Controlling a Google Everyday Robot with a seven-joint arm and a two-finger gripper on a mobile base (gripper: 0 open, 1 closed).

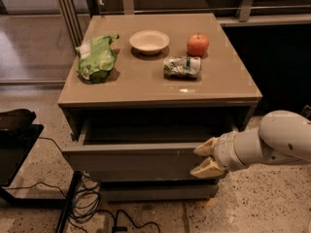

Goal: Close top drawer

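The top drawer [131, 161], wide, shallow and grey-taupe with a plain handleless front, is sitting pulled out at lower centre. The gripper [194, 163] is resting against its right end, fingers spread and gripping nothing.

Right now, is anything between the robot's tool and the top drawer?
Nothing. In the camera view, the open tool seems pressed against the top drawer front, near its right end.
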